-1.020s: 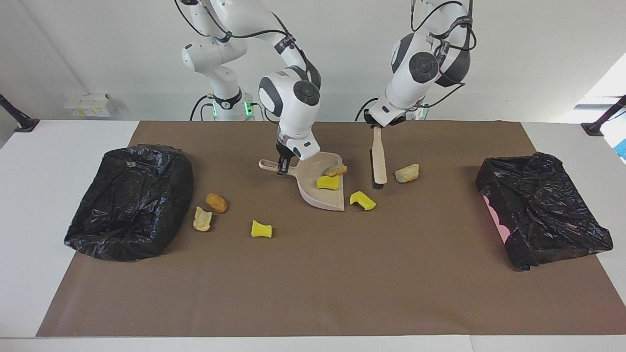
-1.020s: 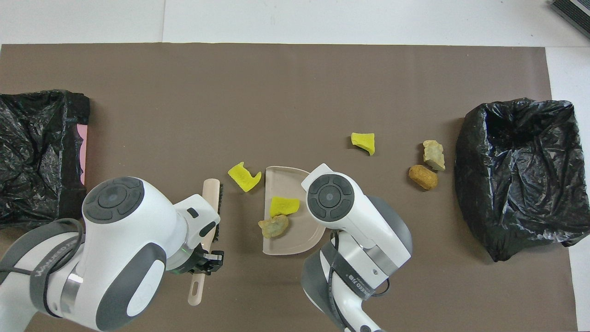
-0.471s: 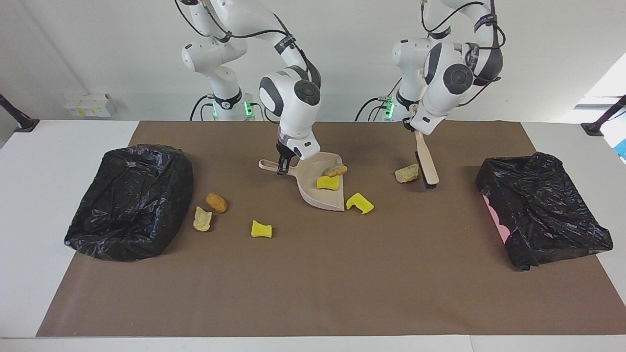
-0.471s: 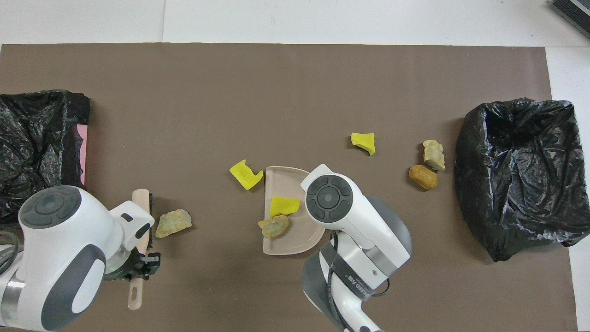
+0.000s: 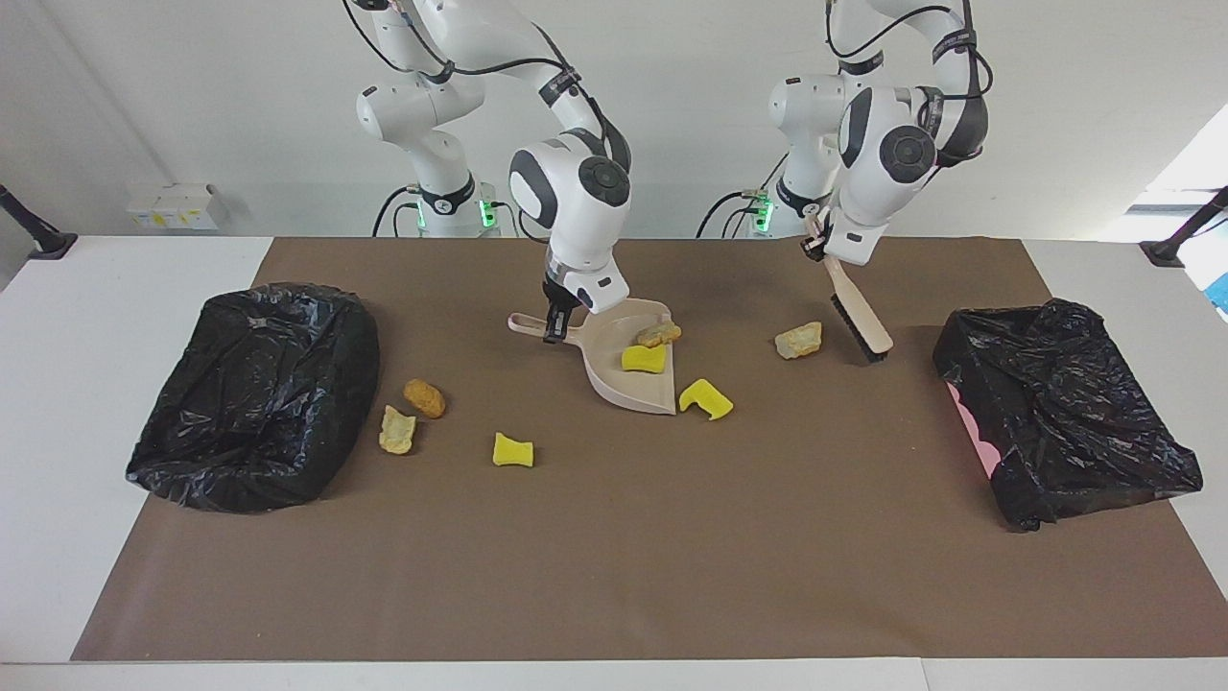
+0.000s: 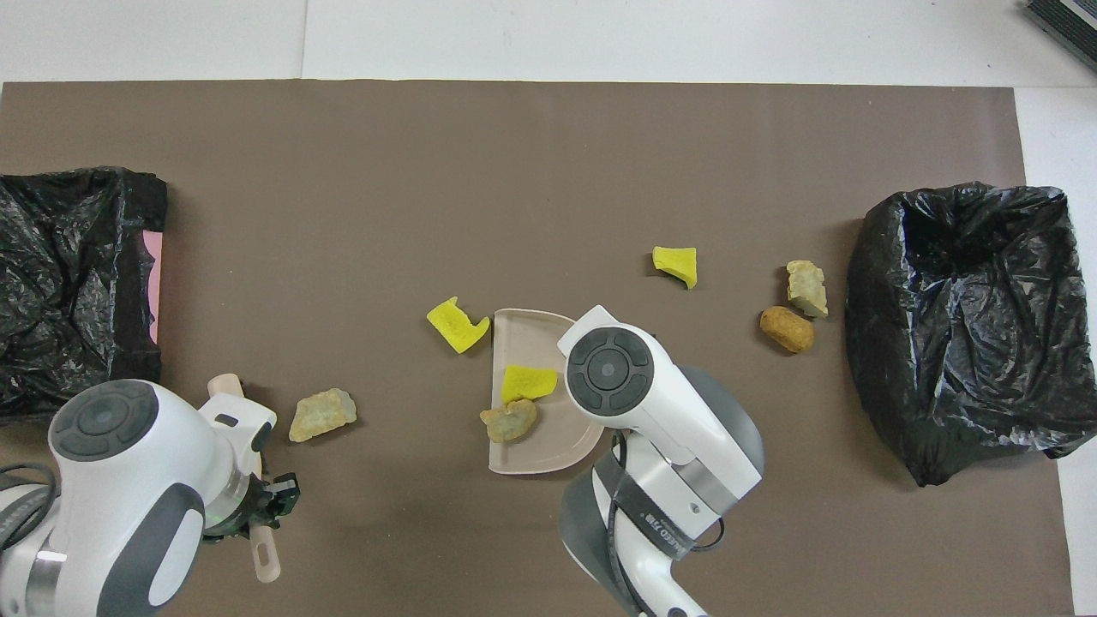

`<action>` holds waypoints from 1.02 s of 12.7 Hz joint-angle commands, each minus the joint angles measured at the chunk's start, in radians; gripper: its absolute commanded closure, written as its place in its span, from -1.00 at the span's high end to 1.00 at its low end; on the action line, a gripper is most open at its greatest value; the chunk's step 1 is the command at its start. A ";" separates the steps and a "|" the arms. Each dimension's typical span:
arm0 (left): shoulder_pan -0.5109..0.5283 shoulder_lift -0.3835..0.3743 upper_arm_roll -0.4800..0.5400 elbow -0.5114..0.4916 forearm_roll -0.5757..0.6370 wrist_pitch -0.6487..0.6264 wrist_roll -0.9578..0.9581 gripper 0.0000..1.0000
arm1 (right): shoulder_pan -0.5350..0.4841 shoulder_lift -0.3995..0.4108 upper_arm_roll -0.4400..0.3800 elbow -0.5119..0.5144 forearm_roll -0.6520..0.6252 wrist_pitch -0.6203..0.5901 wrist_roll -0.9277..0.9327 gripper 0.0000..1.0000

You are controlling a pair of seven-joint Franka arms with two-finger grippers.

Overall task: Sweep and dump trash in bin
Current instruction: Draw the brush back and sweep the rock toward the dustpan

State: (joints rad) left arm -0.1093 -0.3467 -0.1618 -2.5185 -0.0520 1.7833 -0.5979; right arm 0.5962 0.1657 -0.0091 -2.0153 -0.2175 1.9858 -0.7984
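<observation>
Right gripper (image 5: 554,327) clenched on beige plastic dustpan (image 5: 628,379) handle, overhead hidden by wrist; left gripper (image 5: 818,249) clamping beige black-bristled brush (image 5: 860,315).

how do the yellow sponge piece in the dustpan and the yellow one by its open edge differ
The sponge piece in the dustpan lies on the dustpan, next to a tan lump; the sponge piece by the open edge lies on the brown mat.
The one in the pan is a plain blocky wedge; the one on the mat has a notch cut into it.
Both are bright yellow, small, and not held by either gripper.
</observation>
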 commanded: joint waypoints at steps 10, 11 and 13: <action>-0.087 0.291 -0.065 0.161 -0.077 0.310 -0.146 -1.00 | -0.013 0.024 0.003 0.033 -0.062 -0.015 0.048 -1.00; -0.087 0.305 -0.065 0.180 -0.077 0.315 -0.142 -1.00 | -0.016 0.029 0.003 0.039 -0.068 -0.016 0.048 -1.00; -0.089 0.354 -0.093 0.219 -0.077 0.340 -0.140 -1.00 | -0.019 0.032 0.003 0.044 -0.068 -0.016 0.050 -1.00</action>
State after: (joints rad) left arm -0.1805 -0.0493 -0.2401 -2.3466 -0.1164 2.0964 -0.7397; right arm 0.5897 0.1743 -0.0112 -2.0005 -0.2478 1.9850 -0.7878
